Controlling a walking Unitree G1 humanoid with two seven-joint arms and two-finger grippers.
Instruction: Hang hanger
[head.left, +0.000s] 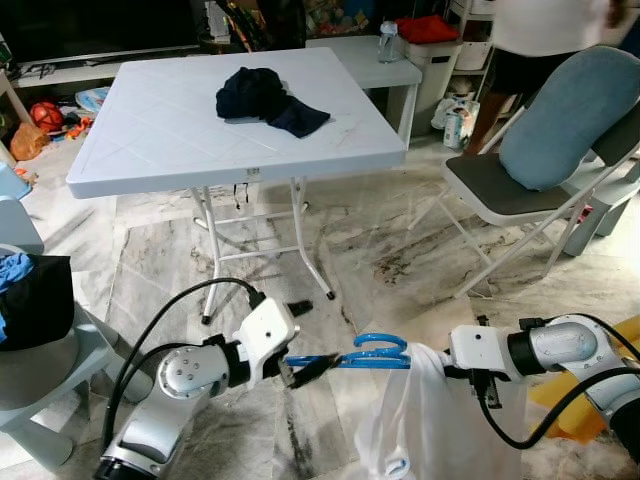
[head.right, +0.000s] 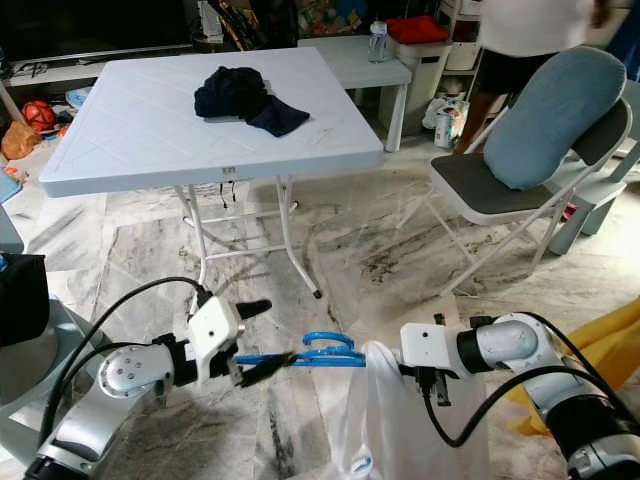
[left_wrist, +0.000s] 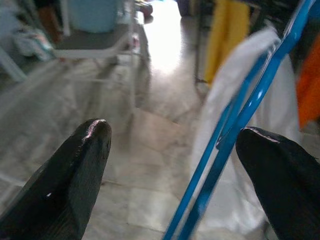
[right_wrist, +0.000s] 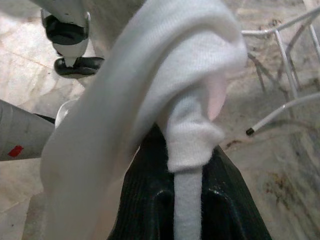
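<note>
Evidently you keep the right gripper (right_wrist: 187, 200) clenched on the white garment (head.left: 425, 420) so it hangs steady while the spread left gripper (head.left: 300, 368) brackets the blue hanger (head.left: 365, 353).

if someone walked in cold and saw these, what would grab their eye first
Low in front of the robot, a blue hanger carrying a white garment is stretched between both arms: the left gripper open around its end, the right gripper shut on the cloth. Beyond stands a white folding table with dark clothing heaped on it, and a folding chair holding a blue cushion on the right.
</note>
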